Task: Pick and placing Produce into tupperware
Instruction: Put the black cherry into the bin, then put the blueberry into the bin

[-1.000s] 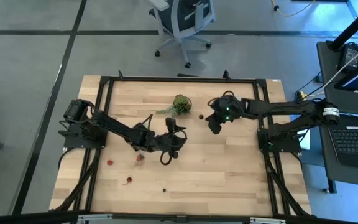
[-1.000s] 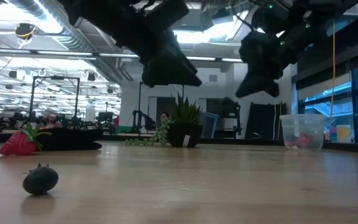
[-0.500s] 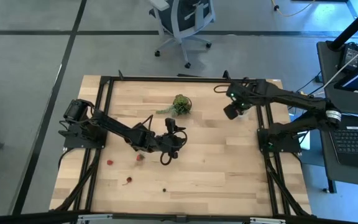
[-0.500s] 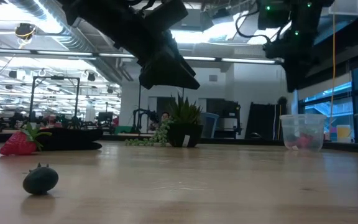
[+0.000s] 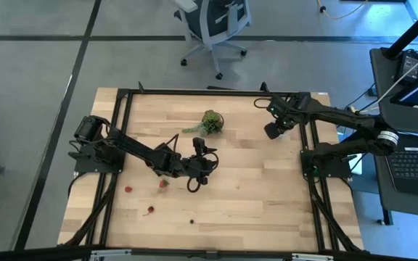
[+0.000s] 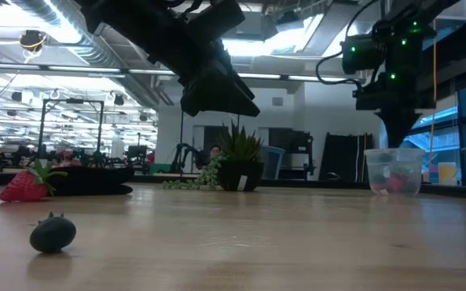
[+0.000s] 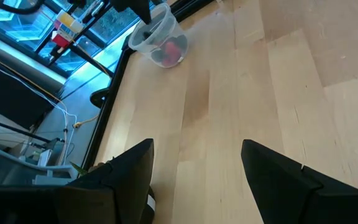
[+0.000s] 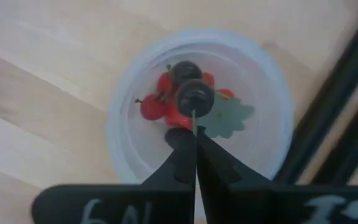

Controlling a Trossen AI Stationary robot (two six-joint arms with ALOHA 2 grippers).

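Bright overhead light; right wrist view blurred (soft).

At my twelve o'clock a white wheeled office chair (image 5: 212, 25) stands on the grey concrete floor (image 5: 35, 65); ceiling strip lights (image 6: 253, 44) glow overhead.

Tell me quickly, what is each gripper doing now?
Left gripper: open, empty.
Right gripper: shut on a dark berry, above the tupperware.
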